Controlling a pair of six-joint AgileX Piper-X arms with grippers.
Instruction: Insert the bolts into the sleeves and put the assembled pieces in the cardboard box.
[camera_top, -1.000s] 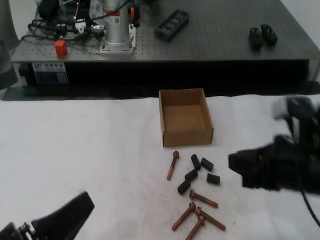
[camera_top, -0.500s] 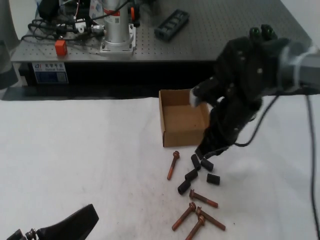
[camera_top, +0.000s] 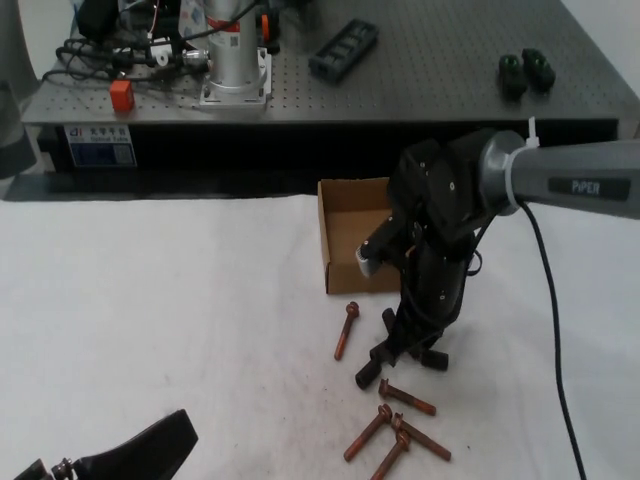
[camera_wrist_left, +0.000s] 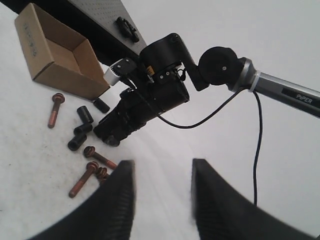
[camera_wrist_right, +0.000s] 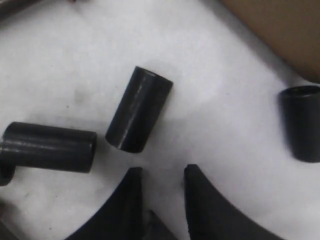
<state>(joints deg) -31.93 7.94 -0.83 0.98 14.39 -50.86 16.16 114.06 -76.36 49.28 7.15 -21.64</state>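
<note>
Just ahead of the right gripper (camera_wrist_right: 162, 171): nearest sleeve (camera_wrist_right: 139, 110), flat on the white cloth (camera_wrist_right: 225, 100), untouched. Fingers narrowly parted, a dark sleeve's end between. Second sleeve (camera_wrist_right: 50, 147) close to one side, third sleeve (camera_wrist_right: 301, 122) to the other, cardboard box (camera_wrist_right: 280, 20) beyond. Bolts (camera_top: 407, 398) just beside the gripper, on the side away from the box. Recommended: widen the gap, square the pads across the barrel, close at mid-length, avoid nudging the second sleeve. Left gripper (camera_wrist_left: 162, 164) well apart, likewise parted, but empty.

A white cloth (camera_top: 150, 320) covers the bench before a perforated metal table (camera_top: 430, 90) bearing cables (camera_top: 90, 50).
</note>
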